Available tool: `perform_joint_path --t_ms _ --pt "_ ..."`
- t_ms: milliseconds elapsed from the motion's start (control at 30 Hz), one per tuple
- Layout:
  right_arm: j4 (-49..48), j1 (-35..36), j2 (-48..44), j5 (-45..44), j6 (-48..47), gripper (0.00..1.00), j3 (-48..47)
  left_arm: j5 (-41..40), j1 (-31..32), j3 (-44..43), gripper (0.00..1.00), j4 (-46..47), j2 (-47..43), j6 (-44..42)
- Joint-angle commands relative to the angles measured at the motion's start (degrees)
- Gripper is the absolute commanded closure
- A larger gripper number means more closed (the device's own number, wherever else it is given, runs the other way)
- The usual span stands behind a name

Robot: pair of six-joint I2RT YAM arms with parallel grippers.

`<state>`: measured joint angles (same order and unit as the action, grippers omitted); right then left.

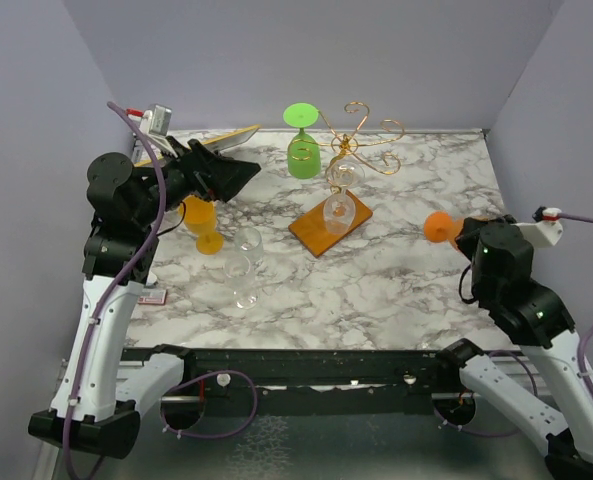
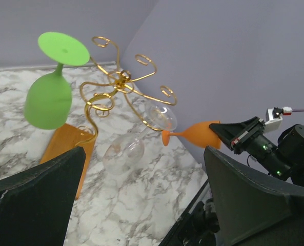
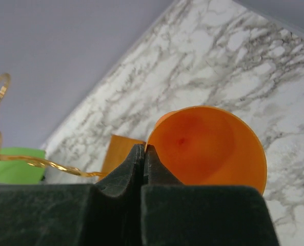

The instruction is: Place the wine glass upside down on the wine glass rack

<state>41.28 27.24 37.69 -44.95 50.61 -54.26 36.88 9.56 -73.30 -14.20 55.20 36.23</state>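
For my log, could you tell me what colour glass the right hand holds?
Orange; the held wine glass shows best in the right wrist view.

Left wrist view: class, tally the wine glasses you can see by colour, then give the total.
Green wine glass: 1
Clear wine glass: 1
Orange wine glass: 1
Total: 3

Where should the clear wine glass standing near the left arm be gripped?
Probably by its thin stem, coming in sideways from the left: the clear wine glass appears to stand upright, bowl up, and the open left gripper is nearer; the right gripper holds the orange glass.
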Motion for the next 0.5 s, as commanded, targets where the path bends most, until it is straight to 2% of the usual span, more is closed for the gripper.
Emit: perform_joint_path --t_ms 0,167,300,467 --pt "-7.7 -0.4 -2.8 -6.5 -0.1 0.99 -3.3 2.8 1.6 -1.2 0.01 11.0 1.1 9.2" --pt "-14.2 -0.3 -7.9 -5.8 1.1 0.99 -5.0 -1.1 4.2 2.1 0.01 19.6 0.4 13.3" --pt "-23.8 -0.3 -11.4 -2.0 -2.7 0.99 -3.9 -2.3 7.9 3.7 0.01 26.9 2.0 17.5" --pt "-33.4 -0.3 -12.9 5.9 -5.7 0.99 -2.0 -8.7 15.2 1.3 0.01 27.6 4.8 16.1"
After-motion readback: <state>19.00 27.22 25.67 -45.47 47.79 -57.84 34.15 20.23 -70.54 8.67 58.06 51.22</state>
